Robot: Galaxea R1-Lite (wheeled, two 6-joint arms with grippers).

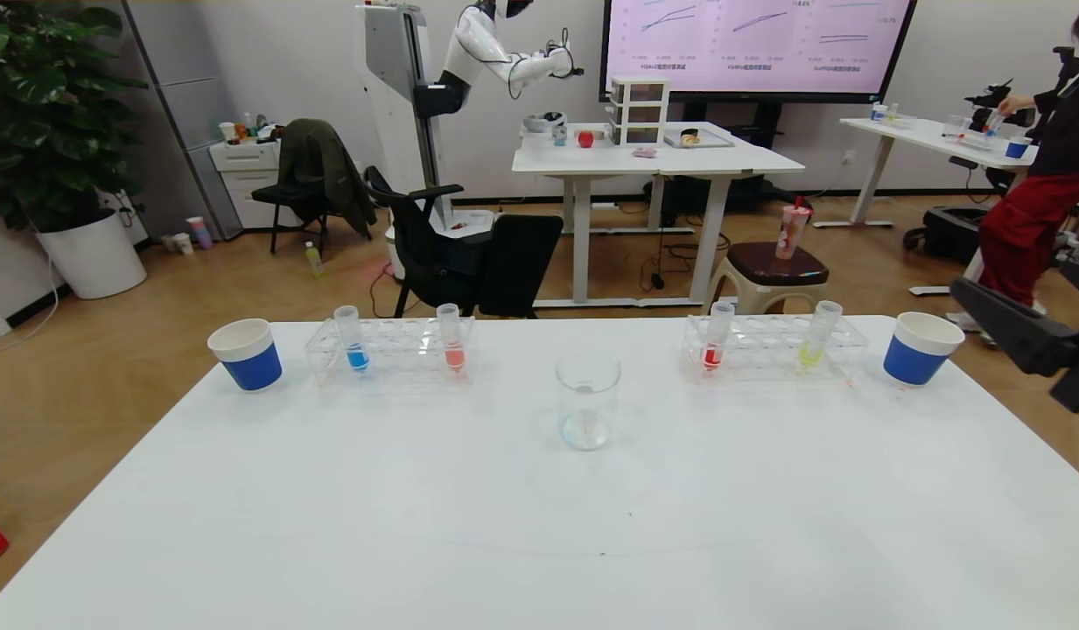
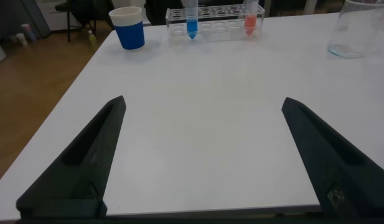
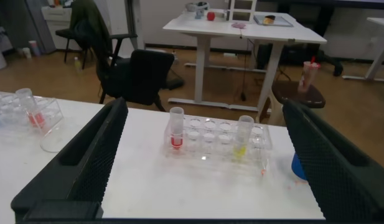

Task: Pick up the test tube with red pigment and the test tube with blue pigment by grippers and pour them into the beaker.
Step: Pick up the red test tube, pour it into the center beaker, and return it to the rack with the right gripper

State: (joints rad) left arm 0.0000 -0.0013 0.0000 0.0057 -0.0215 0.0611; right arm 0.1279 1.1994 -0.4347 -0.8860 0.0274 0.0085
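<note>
Both jaws gape empty — right gripper (image 3: 204, 155) risks grabbing the yellow tube (image 3: 243, 137), three o'clock of the test tube with red pigment (image 3: 176, 130).

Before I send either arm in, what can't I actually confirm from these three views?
- Left gripper: outside the head view; only its open fingers show in its wrist view.
- Beaker: cut off by the left wrist view's edge; contents unclear in the head view.
- Right gripper: the head view's right edge crops that arm.
- Blue tube: only partly visible at the right wrist view's left edge.
</note>
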